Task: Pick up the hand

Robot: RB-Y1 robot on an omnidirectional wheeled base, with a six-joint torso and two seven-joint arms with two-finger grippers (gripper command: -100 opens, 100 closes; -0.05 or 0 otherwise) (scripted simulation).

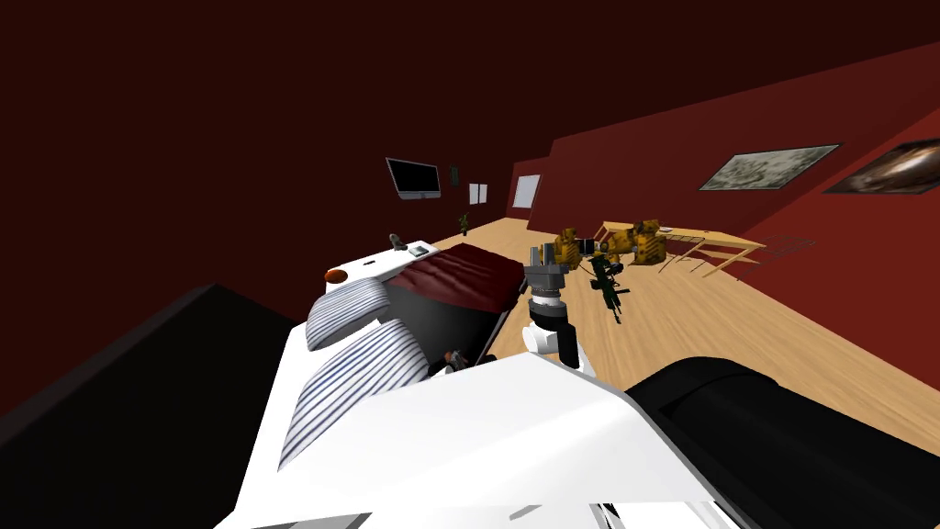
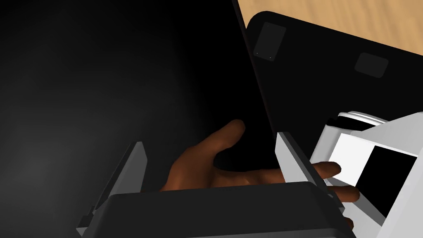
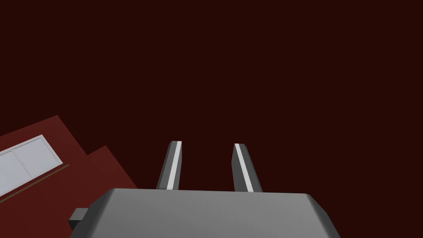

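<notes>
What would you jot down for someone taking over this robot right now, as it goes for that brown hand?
Left gripper: open, with its fingers on either side of the brown hand's palm, not pressing it.
Right gripper: open and empty, raised by the bed.
The hand lies on a dark surface, and its fingertips reach past one gripper finger.
Done: the left gripper is placed around the hand.
Left to do: close on the hand, then lift it.

Dim throughout (hand (image 2: 206, 169) faintly lit); edges splay.
</notes>
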